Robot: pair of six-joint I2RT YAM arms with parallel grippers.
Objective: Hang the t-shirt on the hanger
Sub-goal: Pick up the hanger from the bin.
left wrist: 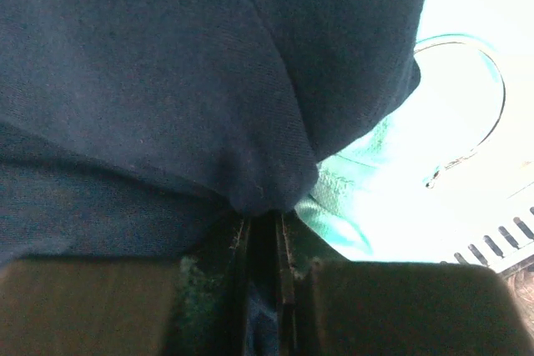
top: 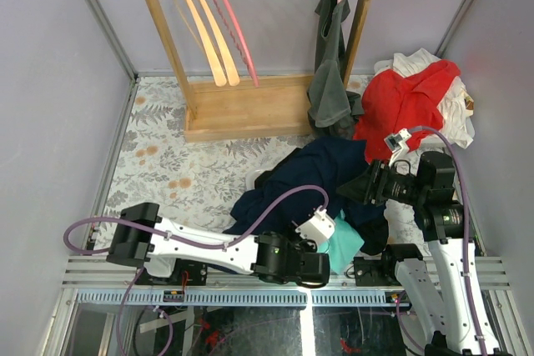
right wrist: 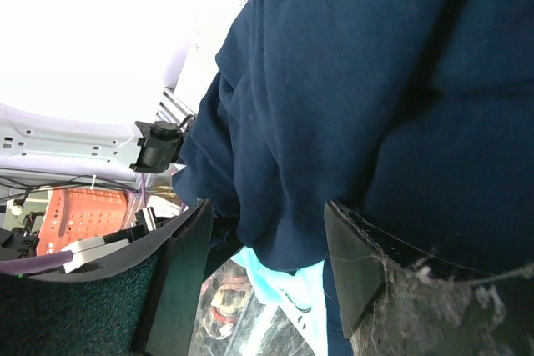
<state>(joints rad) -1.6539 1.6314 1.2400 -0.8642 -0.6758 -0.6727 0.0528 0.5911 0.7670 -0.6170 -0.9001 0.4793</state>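
Note:
The dark navy t-shirt (top: 321,172) lies crumpled on the patterned table between the arms. My left gripper (top: 324,223) is at its near edge, jaws nearly closed on a fold of navy fabric (left wrist: 250,122); the pinch shows in the left wrist view (left wrist: 263,227). My right gripper (top: 355,192) is at the shirt's right side. Its jaws are wide apart (right wrist: 267,218) with a hanging fold of the shirt (right wrist: 350,106) between them, not pinched. A thin curved metal hook (left wrist: 492,114) shows beside the shirt; the cream hanger's body is hidden.
A wooden rack (top: 250,110) at the back holds light-wood hangers (top: 209,39), a pink hanger (top: 235,31) and a grey-green top (top: 332,72). Red (top: 405,102) and white (top: 457,118) clothes are piled at the right. A teal cloth (top: 344,243) lies under the shirt's near edge.

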